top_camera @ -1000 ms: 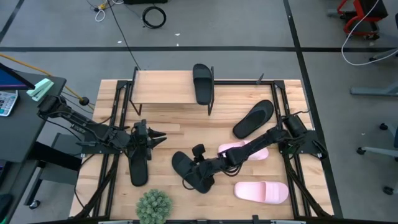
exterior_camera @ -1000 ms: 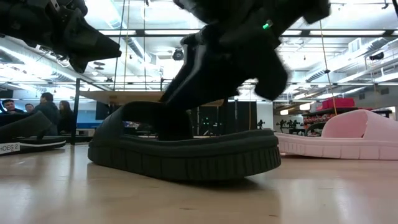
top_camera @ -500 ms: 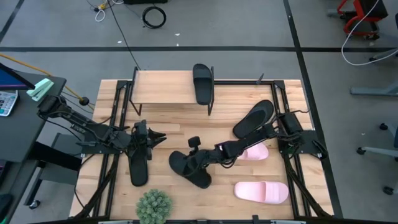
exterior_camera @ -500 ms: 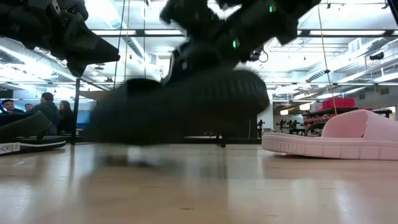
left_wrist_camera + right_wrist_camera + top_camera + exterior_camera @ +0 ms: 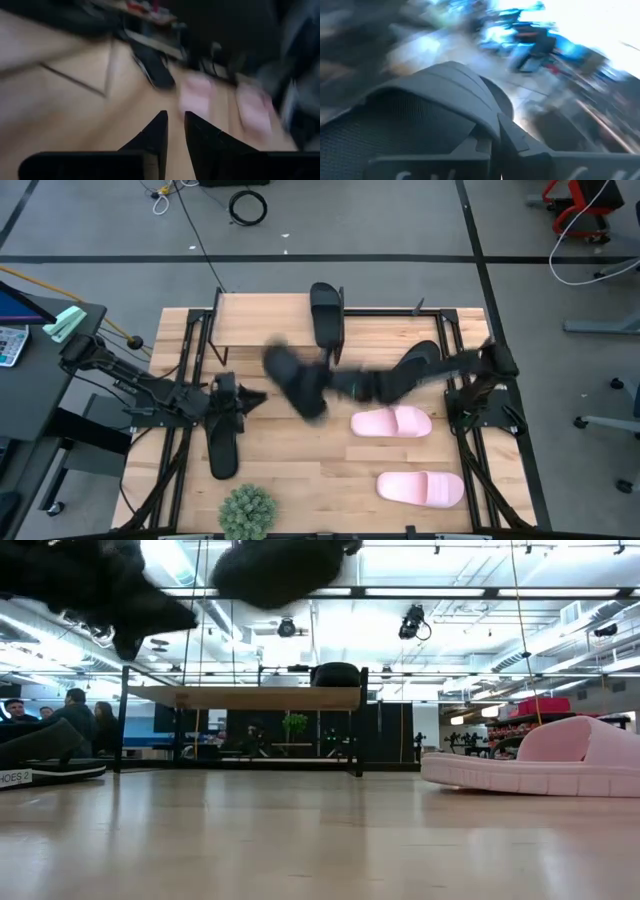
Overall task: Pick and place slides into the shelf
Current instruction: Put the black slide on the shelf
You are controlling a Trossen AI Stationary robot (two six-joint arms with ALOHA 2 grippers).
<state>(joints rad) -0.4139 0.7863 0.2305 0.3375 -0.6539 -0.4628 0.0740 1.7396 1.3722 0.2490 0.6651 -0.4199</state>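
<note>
Stretched nearly flat across the middle of the high view, the right arm reaches leftward from its base at the right table edge, its right gripper (image 5: pixel 322 383) pinching the wide strap of a black wide-strap slide (image 5: pixel 293 380) held clear of the wooden tabletop (image 5: pixel 300 480). The slide, blurred, runs with its long axis from upper left to lower right, just below the front edge of the shelf (image 5: pixel 262 320); which end is the toe cannot be told. In the low view it hangs as a dark blur at the top of the frame, above the shelf's light board.

A second black wide-strap slide (image 5: pixel 326 313) lies on the shelf's right end, long axis running top to bottom of the frame. A thinner black slide (image 5: pixel 408 370) lies diagonally right of centre, partly under the arm. Two pale pink slides lie crosswise at lower right, one (image 5: pixel 391 422) above the other (image 5: pixel 421 488).

The left arm waits at the left, its left gripper (image 5: pixel 236 402) hovering over another thin black slide (image 5: pixel 222 445) that points top to bottom; its fingers (image 5: pixel 200 137) stand slightly apart, gripping nothing.
</note>
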